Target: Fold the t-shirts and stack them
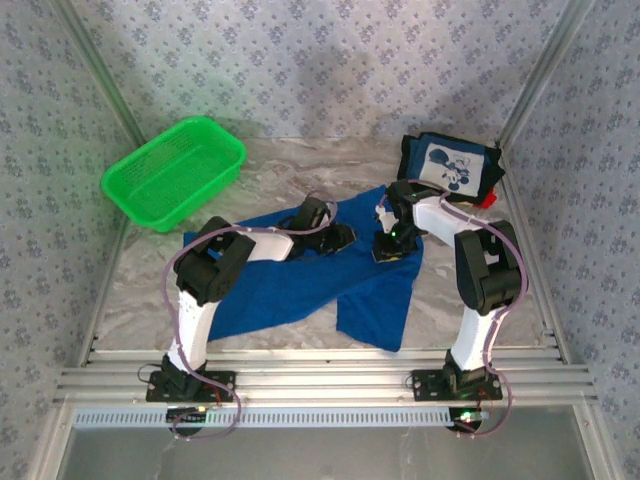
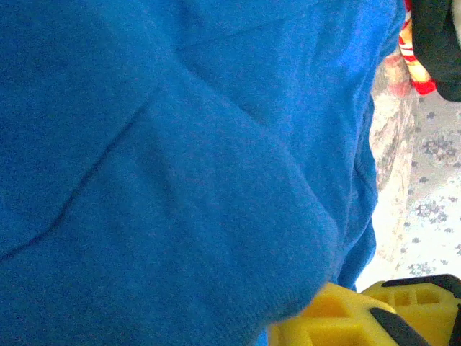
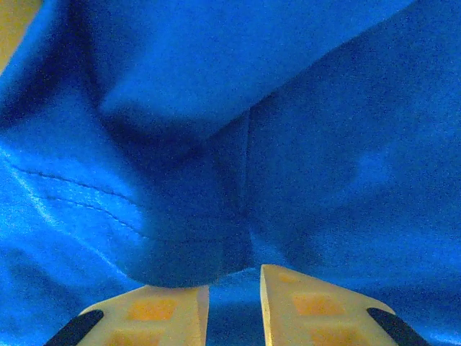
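Observation:
The royal blue t-shirt [image 1: 290, 285] lies spread and rumpled across the middle of the table [image 1: 150, 290]. My left gripper [image 1: 338, 236] presses onto its far edge. In the left wrist view the blue cloth [image 2: 180, 144] drapes over the yellow fingers [image 2: 338, 317] and hides the gap between them. My right gripper [image 1: 390, 250] is down on the shirt's upper right part. Its jaws [image 3: 234, 288] stand narrowly apart, with a fold of blue cloth [image 3: 324, 144] between them. The dark navy t-shirt [image 1: 450, 165] with the white cartoon panel lies folded at the back right. A bit of red t-shirt [image 1: 487, 200] pokes out beside it.
A green mesh basket [image 1: 175, 170] stands at the back left. Patterned walls close in the back and both sides. Bare marble tabletop shows left of the blue shirt and along the right edge.

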Action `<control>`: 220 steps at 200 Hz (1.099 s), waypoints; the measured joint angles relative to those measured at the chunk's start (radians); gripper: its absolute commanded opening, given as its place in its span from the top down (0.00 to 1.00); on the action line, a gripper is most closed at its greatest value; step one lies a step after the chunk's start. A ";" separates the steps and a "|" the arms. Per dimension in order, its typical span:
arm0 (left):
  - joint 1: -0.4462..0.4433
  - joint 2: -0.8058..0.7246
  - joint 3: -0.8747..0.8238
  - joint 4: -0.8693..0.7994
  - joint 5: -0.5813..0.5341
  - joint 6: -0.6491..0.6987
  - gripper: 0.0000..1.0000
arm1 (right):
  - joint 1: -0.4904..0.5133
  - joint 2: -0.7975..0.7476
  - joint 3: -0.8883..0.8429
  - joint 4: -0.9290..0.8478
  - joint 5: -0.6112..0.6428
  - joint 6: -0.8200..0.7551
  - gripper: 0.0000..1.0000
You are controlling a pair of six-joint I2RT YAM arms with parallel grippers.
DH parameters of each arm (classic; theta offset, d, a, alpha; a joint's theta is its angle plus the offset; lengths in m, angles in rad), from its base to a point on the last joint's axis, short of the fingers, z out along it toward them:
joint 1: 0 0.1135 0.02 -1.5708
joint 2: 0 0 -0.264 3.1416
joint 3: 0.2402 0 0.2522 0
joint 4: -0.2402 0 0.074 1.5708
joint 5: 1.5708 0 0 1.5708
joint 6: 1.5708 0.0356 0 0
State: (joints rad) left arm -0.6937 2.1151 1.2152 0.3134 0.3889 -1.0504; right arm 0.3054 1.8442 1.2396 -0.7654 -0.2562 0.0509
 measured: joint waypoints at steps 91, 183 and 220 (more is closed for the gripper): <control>0.000 0.000 0.025 -0.086 -0.011 0.026 0.94 | 0.000 0.000 0.000 0.000 0.010 0.004 0.89; 0.000 -0.051 0.311 -0.579 -0.013 0.208 0.95 | 0.000 -0.002 0.001 0.035 0.112 0.004 1.00; 0.002 -0.048 0.428 -0.811 0.002 0.296 0.91 | 0.000 -0.006 0.026 0.041 0.154 0.000 1.00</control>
State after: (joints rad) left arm -0.6922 2.0666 1.6432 -0.4980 0.3904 -0.7540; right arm 0.3058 1.8381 1.2659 -0.7246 -0.1024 0.0513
